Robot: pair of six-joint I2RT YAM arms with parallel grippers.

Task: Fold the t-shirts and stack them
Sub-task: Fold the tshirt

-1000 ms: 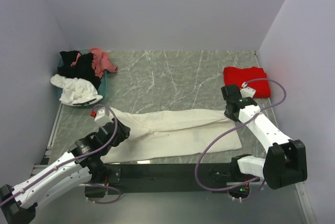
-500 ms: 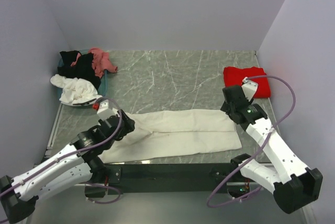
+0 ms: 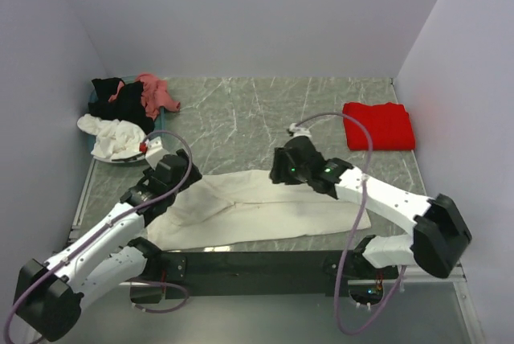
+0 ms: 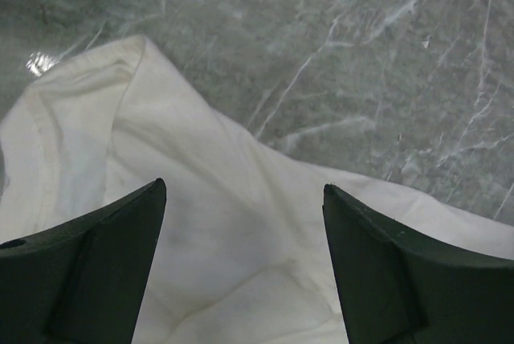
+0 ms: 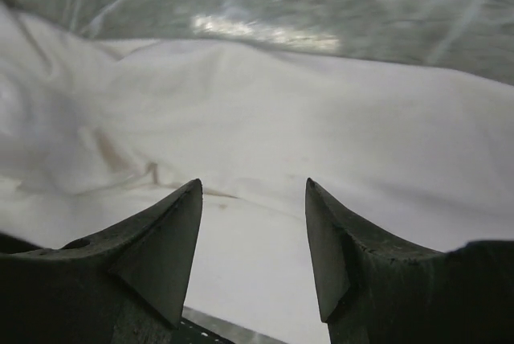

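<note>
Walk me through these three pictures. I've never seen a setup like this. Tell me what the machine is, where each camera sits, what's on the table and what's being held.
The machine is two robot arms bolted at the near edge of a marble-patterned table. The wide picture looks down from above and behind them, with the left arm on the left and the right arm on the right. The other two pictures come from cameras on the wrists. The dark wedges at the bottom of each are that arm's own fingers.

On the table lies a cream t-shirt stretched out in a long strip. A folded red t-shirt sits at the far right, and a heap of black, pink and white shirts at the far left.

The left gripper and right gripper are both open over the cream cloth. Nothing is held.
</note>
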